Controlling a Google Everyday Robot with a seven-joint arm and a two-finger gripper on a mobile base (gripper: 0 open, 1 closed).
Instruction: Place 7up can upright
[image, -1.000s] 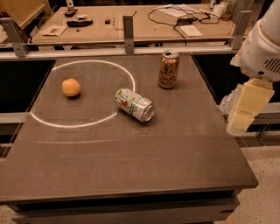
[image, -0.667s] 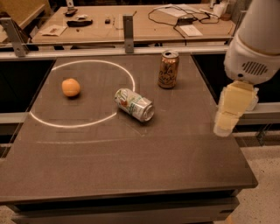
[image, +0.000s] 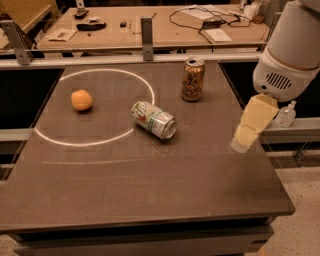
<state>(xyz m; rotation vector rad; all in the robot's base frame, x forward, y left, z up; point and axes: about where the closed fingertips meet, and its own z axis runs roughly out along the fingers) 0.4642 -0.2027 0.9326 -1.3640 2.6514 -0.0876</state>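
Table (image: 150, 200): 7up can (image: 154, 120) on side mid-table; hand (image: 242, 145) above right edge, grip unclear.

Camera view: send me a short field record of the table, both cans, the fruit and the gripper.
7up can: white-silver aluminium drink can with green lettering, lying on its side at the right edge of the white ring
Other can: brown-orange can, upright, behind and to the right of the 7up can
Fruit: orange, inside the ring
Gripper: cream gripper, above the right edge of the dark table, apart from both cans
Task state: 7up can not yet upright
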